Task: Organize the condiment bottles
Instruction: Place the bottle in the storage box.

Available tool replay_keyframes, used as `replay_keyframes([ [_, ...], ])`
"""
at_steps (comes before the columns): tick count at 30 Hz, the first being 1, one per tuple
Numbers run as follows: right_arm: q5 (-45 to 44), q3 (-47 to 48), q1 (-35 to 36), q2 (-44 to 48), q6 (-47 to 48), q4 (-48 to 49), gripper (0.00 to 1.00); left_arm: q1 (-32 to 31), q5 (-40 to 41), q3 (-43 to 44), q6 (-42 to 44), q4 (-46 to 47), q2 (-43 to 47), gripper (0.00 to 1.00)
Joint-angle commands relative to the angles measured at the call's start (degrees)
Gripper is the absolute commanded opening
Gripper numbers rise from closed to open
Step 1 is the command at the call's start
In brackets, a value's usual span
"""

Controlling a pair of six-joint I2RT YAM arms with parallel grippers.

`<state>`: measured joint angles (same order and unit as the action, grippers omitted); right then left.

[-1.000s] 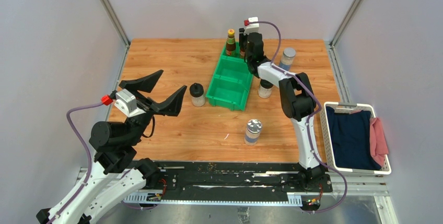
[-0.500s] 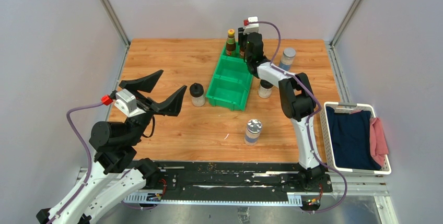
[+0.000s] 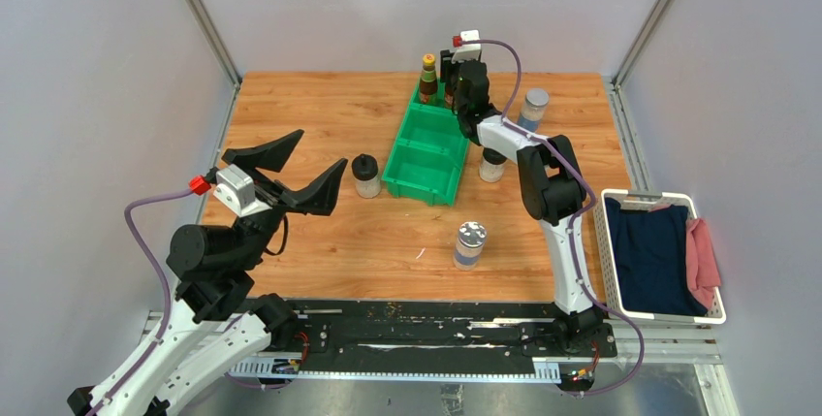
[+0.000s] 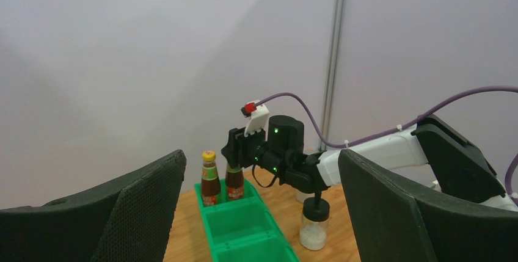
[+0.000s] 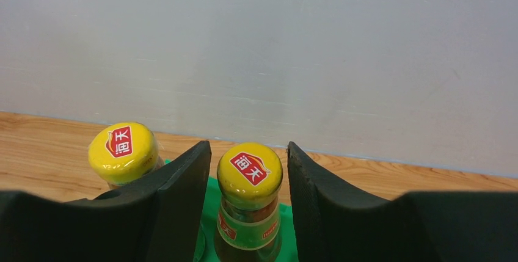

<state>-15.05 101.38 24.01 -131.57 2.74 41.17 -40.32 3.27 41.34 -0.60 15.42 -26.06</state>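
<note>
Your right jaws stand released around the yellow cap of one brown sauce bottle [image 5: 250, 173]. In the right wrist view a thin gap shows on each side of the cap, so they are not pressing it. This bottle is upright in the far compartment of the green bin [image 3: 423, 186]. The second sauce bottle [image 5: 123, 146] is upright just beside it in the same compartment, on the outer side of one jaw. The two nearer compartments of the bin hold no bottle. Your left jaws are spread wide and hold nothing; they hang above the left part of the desk [image 3: 320, 106], well apart from the bin. On the desk, one black-capped shaker [image 3: 365, 176] stands just beside the left wall of the bin. The other shaker [image 3: 492, 166] stands near the right wall, partly hidden behind the right arm. One silver-lidded jar [image 3: 470, 244] stands in front of the bin, toward the near edge. The other jar [image 3: 534, 106] stands at the far right of the desk. Beside the desk on the right is a white basket [image 3: 609, 241] with dark and pink cloth in it.
</note>
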Motion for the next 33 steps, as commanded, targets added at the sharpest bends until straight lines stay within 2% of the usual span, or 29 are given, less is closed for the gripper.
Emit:
replay_keyframes([
  [1, -1.19, 0.03, 0.65, 1.57, 0.92, 2.21, 0.54, -0.29, 0.77, -0.56, 0.27, 1.41, -0.17, 1.0],
  [20, -1.51, 7.34, 0.66, 3.51, 5.28, -1.98, 0.82, -0.29, 0.86, -0.49, -0.17, 1.37, -0.28, 1.0],
  [27, -1.63, 4.86, 0.64, 9.26, 5.19, -3.26, 0.88, -0.29, 0.6, -0.3, -0.92, 1.28, -0.65, 1.0],
  [33, -2.05, -1.37, 0.76, 17.33, 4.42, -4.02, 0.88, -0.29, 0.05, 0.26, -1.97, 1.11, -1.07, 1.0],
])
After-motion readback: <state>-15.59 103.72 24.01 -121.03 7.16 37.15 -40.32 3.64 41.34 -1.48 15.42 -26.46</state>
